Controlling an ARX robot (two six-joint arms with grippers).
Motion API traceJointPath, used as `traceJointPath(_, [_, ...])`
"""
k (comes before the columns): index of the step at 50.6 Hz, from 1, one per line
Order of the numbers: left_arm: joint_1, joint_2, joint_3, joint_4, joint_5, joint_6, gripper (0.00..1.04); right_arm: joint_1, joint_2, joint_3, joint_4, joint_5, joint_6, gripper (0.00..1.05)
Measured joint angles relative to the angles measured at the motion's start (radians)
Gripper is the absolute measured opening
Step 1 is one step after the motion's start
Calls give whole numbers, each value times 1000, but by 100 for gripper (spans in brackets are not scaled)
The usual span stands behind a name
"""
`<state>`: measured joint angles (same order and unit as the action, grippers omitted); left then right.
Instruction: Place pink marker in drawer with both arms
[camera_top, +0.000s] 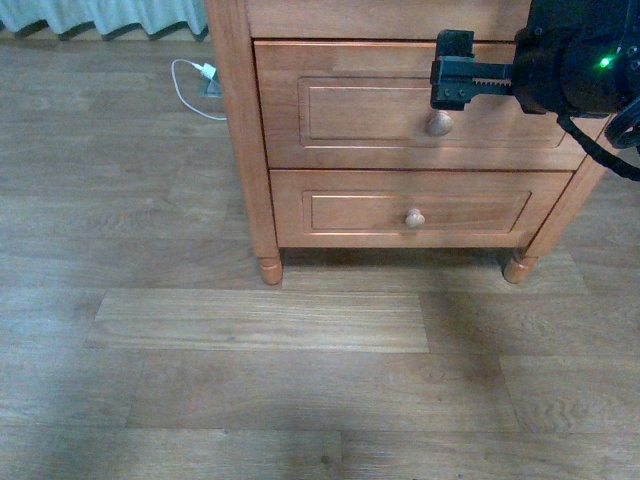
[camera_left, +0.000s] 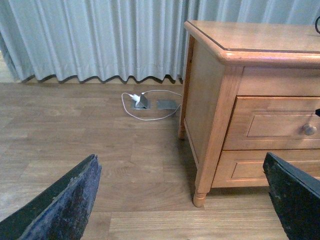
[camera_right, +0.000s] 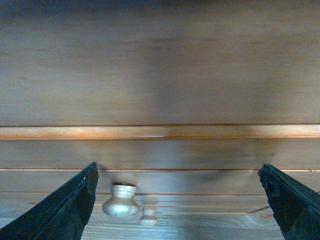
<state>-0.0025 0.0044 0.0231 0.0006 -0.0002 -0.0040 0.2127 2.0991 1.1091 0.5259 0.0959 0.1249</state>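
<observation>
Hiding drawer corner, right gripper, splayed

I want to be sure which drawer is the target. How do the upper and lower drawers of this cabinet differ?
The upper drawer is taller and wider than the lower drawer. Its knob is larger than the lower knob. The right gripper hovers open just above the upper knob; nothing is near the lower one. Both are shut, orange-brown wood with a recessed panel and a round pale knob.
</observation>
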Motion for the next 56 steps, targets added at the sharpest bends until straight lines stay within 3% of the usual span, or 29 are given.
traceJointPath(22, [0, 0, 0, 0, 0, 0, 99, -40, -441, -275, -237, -151, -23, 96])
traceJointPath(44, [0, 0, 0, 0, 0, 0, 99, -126, -1178, -511, -658, -309, -19, 96])
traceJointPath(56, [0, 0, 0, 0, 0, 0, 99, -150, -1406, -559, -770, -322, -43, 96])
